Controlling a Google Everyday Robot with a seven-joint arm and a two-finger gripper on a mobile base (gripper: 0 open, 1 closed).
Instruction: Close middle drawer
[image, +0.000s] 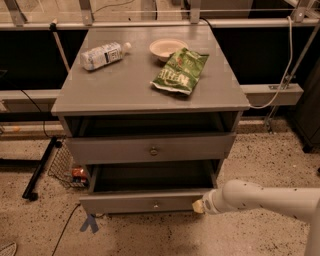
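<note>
Two grey drawer fronts in view on one grey-painted wooden desk (125, 90), boxy, flat-topped, matte. Under the desktop, the upper drawer (110, 149), shut, with a dark strip of open shelf space showing above its plain flat front; contents not discernible. Below it the middle drawer (125, 204), pulled out, close above the speckled floor (210, 235); inside, a dark shallow box with a flat bottom board showing.

Reaching in low from the right edge, a white, smooth, tubular arm (265, 197), level with that lower front.

On the desktop toward the back right, a green snack bag (181, 71), crinkled and glossy, lying flat. Well to its left, a clear plastic bottle (102, 55) on its side, pale label, white cap pointing toward the bowl. Just behind the bag, a shallow round pale bowl (165, 47), contents not discernible.

On the floor left of the desk, a wire basket (61, 167) with something orange-red inside, kind not discernible.

At the arm's tip, the small pale tool (198, 205), touching or just beside the right end of the middle drawer's front; whether open or closed, cannot tell, nor whether holding anything.

Smallest of all, one round metal knob (156, 204) at the centre of the middle front and an upper knob (153, 150) alike on the front above
</note>
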